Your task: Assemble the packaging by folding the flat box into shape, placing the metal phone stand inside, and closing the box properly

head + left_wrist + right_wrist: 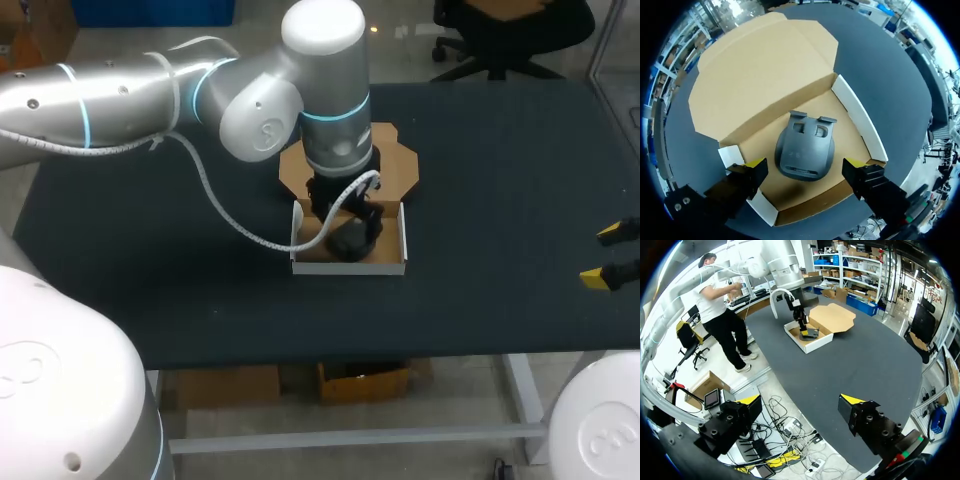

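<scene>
The cardboard box (349, 266) stands folded into a tray with white walls on the black table, and its brown lid (396, 166) lies open flat behind it. The dark metal phone stand (805, 150) lies inside on the box floor (847, 127), apart from the walls. My left gripper (805, 167) hangs just above the stand, open, with one finger on each side and neither touching it. In the head view the left wrist covers part of the stand (350, 243). My right gripper (603, 255) is open and empty at the table's right edge, far from the box (807, 338).
The black table top (500, 200) stretches bare around the box on all sides. The open lid (760, 65) takes up the space behind the box. My left arm crosses over the table's back left.
</scene>
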Available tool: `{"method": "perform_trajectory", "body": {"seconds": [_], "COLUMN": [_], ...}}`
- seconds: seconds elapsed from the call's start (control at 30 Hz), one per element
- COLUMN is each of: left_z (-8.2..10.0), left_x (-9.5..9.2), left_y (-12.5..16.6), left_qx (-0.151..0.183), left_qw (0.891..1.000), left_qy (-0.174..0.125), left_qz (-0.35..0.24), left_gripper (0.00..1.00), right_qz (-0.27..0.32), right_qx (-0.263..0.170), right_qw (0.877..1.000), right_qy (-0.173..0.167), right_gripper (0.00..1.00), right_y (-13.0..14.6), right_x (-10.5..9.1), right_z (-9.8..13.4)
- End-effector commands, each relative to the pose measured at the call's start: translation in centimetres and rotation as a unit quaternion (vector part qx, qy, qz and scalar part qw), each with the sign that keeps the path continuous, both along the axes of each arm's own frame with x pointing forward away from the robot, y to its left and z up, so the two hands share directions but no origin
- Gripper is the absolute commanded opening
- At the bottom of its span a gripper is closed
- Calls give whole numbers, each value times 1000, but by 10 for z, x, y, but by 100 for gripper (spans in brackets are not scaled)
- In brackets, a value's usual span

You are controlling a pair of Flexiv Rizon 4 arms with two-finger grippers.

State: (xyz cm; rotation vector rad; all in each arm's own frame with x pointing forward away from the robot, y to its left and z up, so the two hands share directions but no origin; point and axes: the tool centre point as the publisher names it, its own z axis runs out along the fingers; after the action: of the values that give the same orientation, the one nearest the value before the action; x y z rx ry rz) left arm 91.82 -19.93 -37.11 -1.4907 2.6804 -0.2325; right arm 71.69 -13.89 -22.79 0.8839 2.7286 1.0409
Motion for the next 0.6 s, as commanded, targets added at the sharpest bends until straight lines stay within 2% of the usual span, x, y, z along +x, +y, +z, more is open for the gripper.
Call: {"method": "perform_trajectory", "body": {"seconds": [0.03, 0.2, 0.23, 0.6], "left_z": [5, 7, 7, 7], "left_x": [0, 2, 2, 2], "left_y": [-3, -5, -4, -4], "left_qx": [2, 6, 15, 15], "left_qw": [1000, 999, 999, 999], "left_qy": [-1, -9, -6, -6], "left_qz": [22, 53, 50, 50], "left_gripper": [100, 100, 100, 100], "right_qz": [1, 1, 1, 1], "right_qx": [1, 1, 1, 1], "right_qw": [1000, 1000, 1000, 1000], "right_qy": [-1, -1, -1, -1], "right_gripper": [100, 100, 100, 100], "right_y": [-1, -1, -1, -1], "right_x": [-1, -1, -1, -1], "right_z": [1, 1, 1, 1]}}
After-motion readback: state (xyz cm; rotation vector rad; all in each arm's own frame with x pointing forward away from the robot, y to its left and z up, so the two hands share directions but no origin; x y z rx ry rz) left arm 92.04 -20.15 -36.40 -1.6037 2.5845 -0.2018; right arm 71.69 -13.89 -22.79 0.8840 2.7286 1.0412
